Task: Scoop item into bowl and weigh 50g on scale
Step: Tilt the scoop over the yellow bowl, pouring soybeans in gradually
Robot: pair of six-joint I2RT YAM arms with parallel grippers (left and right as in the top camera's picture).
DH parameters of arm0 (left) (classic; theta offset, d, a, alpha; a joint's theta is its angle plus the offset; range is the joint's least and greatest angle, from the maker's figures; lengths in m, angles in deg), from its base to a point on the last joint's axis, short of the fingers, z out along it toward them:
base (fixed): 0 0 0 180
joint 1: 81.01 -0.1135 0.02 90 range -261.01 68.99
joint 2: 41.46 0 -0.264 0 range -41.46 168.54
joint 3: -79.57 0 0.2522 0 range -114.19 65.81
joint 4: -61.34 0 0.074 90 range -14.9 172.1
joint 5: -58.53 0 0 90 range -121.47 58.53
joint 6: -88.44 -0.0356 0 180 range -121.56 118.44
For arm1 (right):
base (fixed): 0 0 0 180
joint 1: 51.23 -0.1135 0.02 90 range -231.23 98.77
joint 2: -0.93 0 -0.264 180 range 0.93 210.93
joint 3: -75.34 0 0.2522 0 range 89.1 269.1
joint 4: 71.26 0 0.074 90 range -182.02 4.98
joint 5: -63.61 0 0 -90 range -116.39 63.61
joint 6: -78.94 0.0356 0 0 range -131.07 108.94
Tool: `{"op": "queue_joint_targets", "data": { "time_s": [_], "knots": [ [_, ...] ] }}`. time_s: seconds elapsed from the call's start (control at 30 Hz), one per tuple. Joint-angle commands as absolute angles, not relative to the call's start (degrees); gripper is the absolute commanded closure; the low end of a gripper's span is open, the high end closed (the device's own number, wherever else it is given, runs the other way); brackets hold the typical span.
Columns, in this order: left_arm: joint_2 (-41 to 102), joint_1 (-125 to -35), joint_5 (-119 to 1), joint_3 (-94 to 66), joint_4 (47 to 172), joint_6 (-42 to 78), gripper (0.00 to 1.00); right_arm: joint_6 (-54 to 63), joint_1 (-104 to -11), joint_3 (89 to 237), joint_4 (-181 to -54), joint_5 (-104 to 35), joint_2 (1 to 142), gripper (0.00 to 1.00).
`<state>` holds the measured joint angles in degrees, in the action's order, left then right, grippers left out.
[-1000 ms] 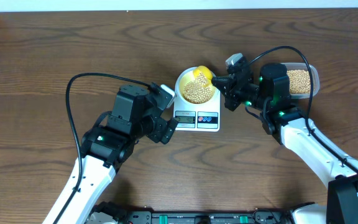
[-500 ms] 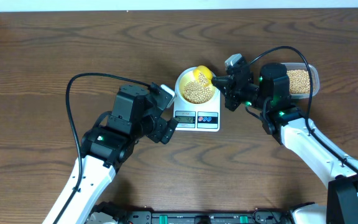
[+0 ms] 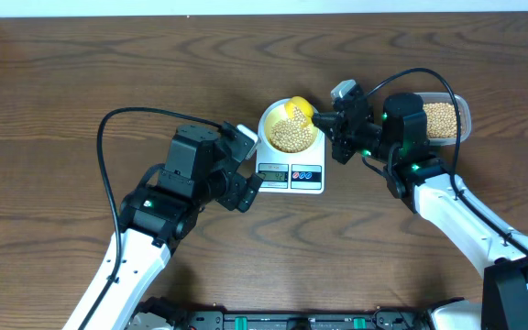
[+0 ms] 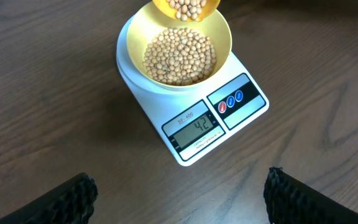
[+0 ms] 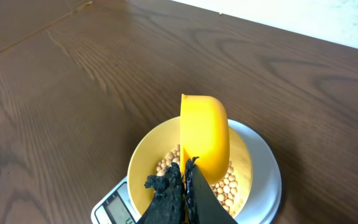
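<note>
A pale-yellow bowl [image 3: 291,135] of tan beans [image 4: 179,55] sits on the white scale [image 4: 244,109], whose display [image 4: 194,132] reads 42. My right gripper [image 5: 185,175] is shut on the handle of a yellow scoop [image 5: 204,134], held tilted over the bowl's far rim. In the left wrist view the scoop [image 4: 185,7] still carries some beans. My left gripper [image 4: 182,202] stands open and empty over bare wood just left of the scale. Seen from overhead, it [image 3: 248,187] is at the scale's left front corner, and the right gripper [image 3: 324,120] is to the right of the bowl.
A clear plastic container [image 3: 444,120] holding more beans stands to the right, partly behind my right arm. The table's far edge runs along the top of the overhead view.
</note>
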<state>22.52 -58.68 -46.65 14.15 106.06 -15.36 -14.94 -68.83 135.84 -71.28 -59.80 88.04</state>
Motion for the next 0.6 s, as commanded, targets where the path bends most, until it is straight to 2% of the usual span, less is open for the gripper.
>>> {"op": "queue_joint_targets", "data": {
  "time_s": [0.0, 0.57],
  "knots": [
    [22.63, -58.92, -47.52, 15.09, 105.86, -16.10, 0.12, -17.17, -69.34, 135.80, -71.35, -59.73, 88.33, 0.99],
    [22.63, -58.92, -47.52, 15.09, 105.86, -16.10, 0.12, -19.77, -69.31, 135.80, -71.54, -59.73, 88.33, 0.99]
  ]
}}
